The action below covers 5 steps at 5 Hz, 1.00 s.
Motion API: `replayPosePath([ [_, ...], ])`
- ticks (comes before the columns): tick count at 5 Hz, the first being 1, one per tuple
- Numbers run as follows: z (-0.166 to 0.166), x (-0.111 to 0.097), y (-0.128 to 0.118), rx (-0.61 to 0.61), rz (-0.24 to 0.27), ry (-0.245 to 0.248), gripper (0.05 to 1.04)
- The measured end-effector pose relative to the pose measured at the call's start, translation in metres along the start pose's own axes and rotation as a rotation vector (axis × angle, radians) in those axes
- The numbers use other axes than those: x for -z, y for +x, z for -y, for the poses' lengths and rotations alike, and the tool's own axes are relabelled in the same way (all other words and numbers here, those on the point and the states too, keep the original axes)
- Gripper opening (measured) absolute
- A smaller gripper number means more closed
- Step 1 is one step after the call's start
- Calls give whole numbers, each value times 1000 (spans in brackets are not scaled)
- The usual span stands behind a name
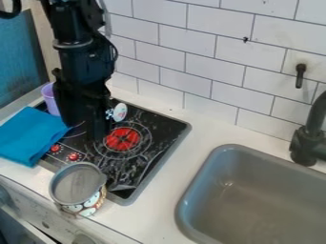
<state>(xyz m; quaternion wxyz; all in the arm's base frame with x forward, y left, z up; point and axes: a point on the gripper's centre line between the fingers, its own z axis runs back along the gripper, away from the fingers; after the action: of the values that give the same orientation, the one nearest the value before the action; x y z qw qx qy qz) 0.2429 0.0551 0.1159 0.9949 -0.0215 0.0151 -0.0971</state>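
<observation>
Camera view: gripper near patterned can

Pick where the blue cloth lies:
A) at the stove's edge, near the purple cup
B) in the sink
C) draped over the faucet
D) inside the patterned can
A: the blue cloth lies at the edge of the stove, with the purple cup just behind it.

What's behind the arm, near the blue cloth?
A purple cup stands partly behind the arm, beyond the blue cloth. The arm covers the rest of the cup; anything else hidden there can't be seen.
</observation>
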Motion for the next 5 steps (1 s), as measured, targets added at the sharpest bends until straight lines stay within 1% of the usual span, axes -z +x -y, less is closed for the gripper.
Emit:
replayPosePath([
  [1, 1, 7, -2, 1, -25, -12, 1001],
  [2, -8, 6, 18, -22, 13, -26, 1001],
  [3, -24, 0, 29, -66, 63, -37, 1001],
  [4, -35, -7, 46, -83, 131, 3, 1001],
  [5, -47, -11, 62, -94, 173, 49, 1001],
])
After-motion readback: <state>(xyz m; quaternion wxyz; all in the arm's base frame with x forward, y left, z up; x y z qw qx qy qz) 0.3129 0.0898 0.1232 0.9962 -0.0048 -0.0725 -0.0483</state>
